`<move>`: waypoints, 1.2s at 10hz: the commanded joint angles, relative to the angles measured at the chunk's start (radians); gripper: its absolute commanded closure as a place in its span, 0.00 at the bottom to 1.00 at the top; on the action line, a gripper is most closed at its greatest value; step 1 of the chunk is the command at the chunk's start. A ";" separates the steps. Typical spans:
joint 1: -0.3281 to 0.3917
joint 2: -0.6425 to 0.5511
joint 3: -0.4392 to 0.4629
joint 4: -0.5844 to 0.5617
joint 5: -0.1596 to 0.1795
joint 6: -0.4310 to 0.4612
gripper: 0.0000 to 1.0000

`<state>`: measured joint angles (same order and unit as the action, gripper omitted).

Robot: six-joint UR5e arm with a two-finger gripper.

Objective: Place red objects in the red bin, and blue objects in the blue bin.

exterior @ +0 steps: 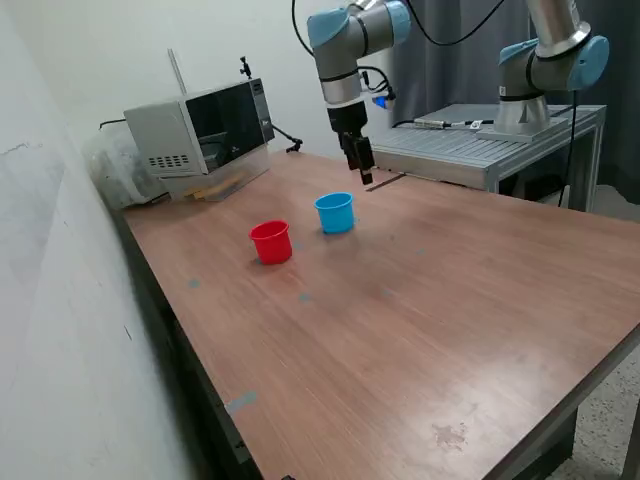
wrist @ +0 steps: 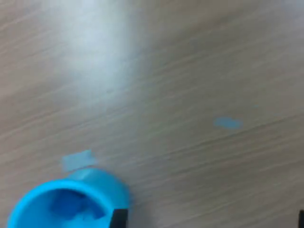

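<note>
Two cups stand upright on the surface (exterior: 420, 330), near each other but apart. One cup (exterior: 271, 241) is toward the exterior view's left and nearer the camera; the other cup (exterior: 335, 212) is to its right and farther back. Behind them, at the far left corner, sits a microwave (exterior: 200, 128). The pincer (exterior: 365, 172) hangs above the surface just to the right of the farther cup.

The wooden table (exterior: 420, 300) carries the red cup (exterior: 271, 242), the light blue cup (exterior: 335, 213) and a microwave (exterior: 200, 130).

The red cup, blue cup and microwave interrupt the tabletop (exterior: 420, 320).
</note>
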<state>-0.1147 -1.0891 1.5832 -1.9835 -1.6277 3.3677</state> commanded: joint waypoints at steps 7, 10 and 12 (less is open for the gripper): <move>0.109 -0.452 0.181 0.294 0.032 -0.033 0.00; 0.118 -0.561 0.241 0.377 0.032 -0.031 0.00; 0.121 -0.610 0.262 0.454 0.032 -0.030 0.00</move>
<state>0.0032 -1.6597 1.8262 -1.5854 -1.5951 3.3368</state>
